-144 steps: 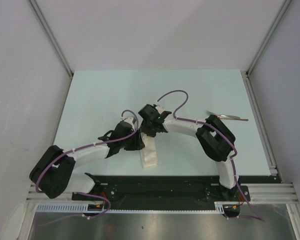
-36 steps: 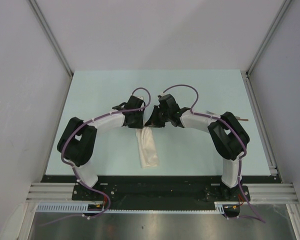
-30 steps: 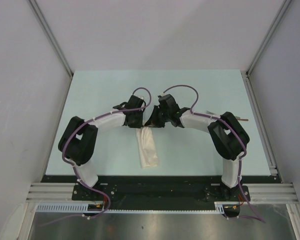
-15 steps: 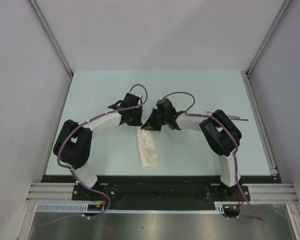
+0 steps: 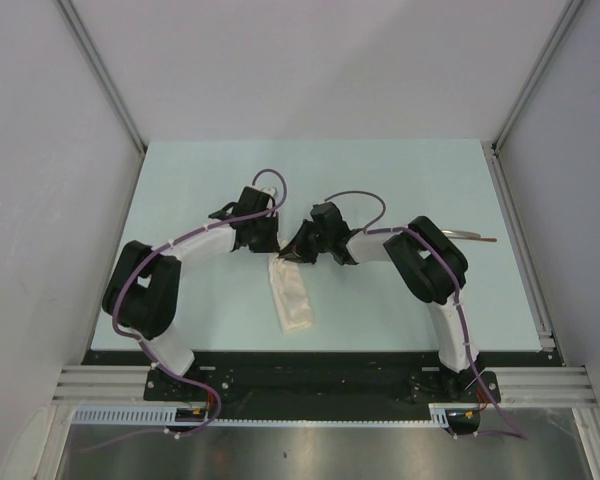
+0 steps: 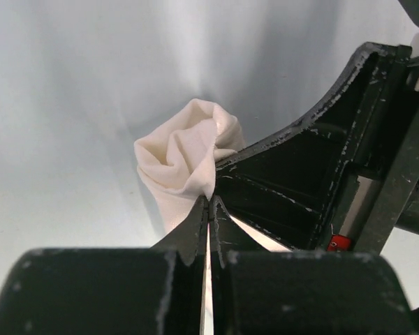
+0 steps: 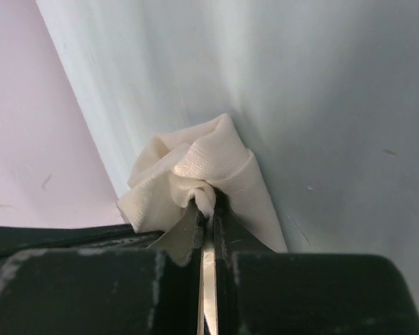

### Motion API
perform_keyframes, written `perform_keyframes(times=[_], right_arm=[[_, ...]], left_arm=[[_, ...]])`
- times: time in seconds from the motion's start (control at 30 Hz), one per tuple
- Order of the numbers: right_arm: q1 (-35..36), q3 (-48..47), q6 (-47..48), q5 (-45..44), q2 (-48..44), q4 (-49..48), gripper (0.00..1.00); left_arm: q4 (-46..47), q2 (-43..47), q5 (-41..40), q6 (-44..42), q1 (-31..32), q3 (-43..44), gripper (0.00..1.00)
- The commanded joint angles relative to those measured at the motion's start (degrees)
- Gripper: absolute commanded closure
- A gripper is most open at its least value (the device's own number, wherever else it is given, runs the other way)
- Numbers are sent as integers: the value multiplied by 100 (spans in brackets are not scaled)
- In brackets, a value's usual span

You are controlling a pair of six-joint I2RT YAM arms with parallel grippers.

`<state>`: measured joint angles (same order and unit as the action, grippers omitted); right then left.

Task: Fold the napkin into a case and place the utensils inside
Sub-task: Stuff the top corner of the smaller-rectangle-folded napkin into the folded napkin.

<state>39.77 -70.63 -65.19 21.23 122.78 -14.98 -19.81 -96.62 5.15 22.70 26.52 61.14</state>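
I see the napkin (image 5: 291, 298) folded into a long, narrow strip near the middle of the table (image 5: 190, 180). It runs from the two wrists back towards the near edge and leans slightly to the right as it comes near. Its far end is gathered into a crumpled bunch where both arms meet.

The left gripper (image 5: 270, 243) reaches in from the left. On its wrist camera the fingers (image 6: 195, 227) are pressed together, with only a thin slit between them and a fold of the white cloth pinched at their tips. The right gripper (image 5: 296, 252) comes in from the right, just beside the left one, and part of its black frame fills the right side of the left wrist view. On its own camera, its jaws are closed too, clamping a twisted nub of the napkin (image 7: 195, 167), with the cloth puffed out above the tips.

The spoon (image 5: 475, 237) lies flat on the table, well to the right of the napkin and partly hidden behind the right arm's elbow.
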Motion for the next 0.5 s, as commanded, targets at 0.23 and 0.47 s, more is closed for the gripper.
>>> perform_keyframes(times=[0.23, 0.47], right_arm=[[-118, -100, 1526, 152, -703, 979, 73], [-197, 49, 1676, 284, -879, 971, 64]], left_arm=[[250, 187, 417, 226, -165, -85, 100], [232, 170, 346, 191, -165, -85, 100]])
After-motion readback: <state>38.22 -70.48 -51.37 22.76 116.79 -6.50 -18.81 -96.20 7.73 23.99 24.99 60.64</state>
